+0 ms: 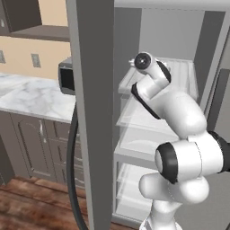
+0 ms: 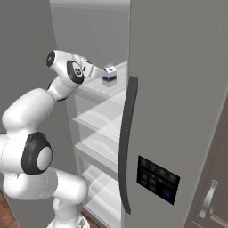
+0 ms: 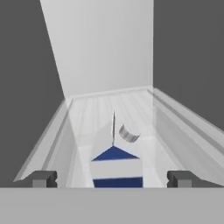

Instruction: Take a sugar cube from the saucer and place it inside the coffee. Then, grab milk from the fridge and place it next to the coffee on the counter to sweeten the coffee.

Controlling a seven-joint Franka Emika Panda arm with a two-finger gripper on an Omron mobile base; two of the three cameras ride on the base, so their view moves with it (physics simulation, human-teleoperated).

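Note:
The fridge (image 2: pixel 178 89) stands open, and my arm reaches onto its upper translucent shelf (image 3: pixel 131 109). On that shelf stands the milk (image 3: pixel 116 162), a small white carton with a gabled top and blue markings, also seen as the milk (image 2: pixel 109 75) from the right base. My gripper (image 3: pixel 111 179) is open, one fingertip on each side of the carton with wide gaps to it. From the right base, the gripper (image 2: pixel 102 71) sits just short of the carton. The counter (image 1: pixel 31 96) lies to the left. The sugar cube, the saucer and the coffee are out of view.
The open grey fridge door (image 1: pixel 92 112) stands between arm and counter, with a dark curved handle (image 1: pixel 72 170). A dark appliance (image 1: pixel 66 78) sits on the counter behind it. More translucent shelves (image 2: pixel 100 120) lie below. Shelf side walls (image 3: pixel 183 122) flank the carton.

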